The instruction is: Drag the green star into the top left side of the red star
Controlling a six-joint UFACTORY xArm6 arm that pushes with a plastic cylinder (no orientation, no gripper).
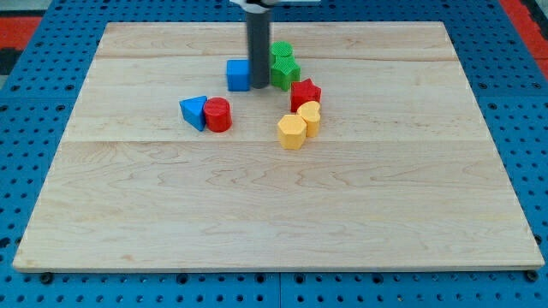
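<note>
The rod comes down from the top edge of the frame, upright, a little left of centre. My tip rests on the surface in the narrow gap between the blue cube on its left and the green star on its right, just beside both; whether it touches either cannot be told. There is no hand on this arm, only the rod, so nothing is clasped or let go.

Count of blocks, eight in all:
- green, two: the star, and a second green block just above it, touching it, its shape unclear and its left part hidden by the rod
- blue, two: the cube, and a triangle lower left of it
- red, two: a cylinder touching the triangle's right side, and the red star
- yellow, two: one block just under the red star, and another touching it at lower left; the first looks like a heart, the second many-sided

The green star sits in the upper middle of the frame, at the red star's upper left, close enough that the two seem to touch
</note>
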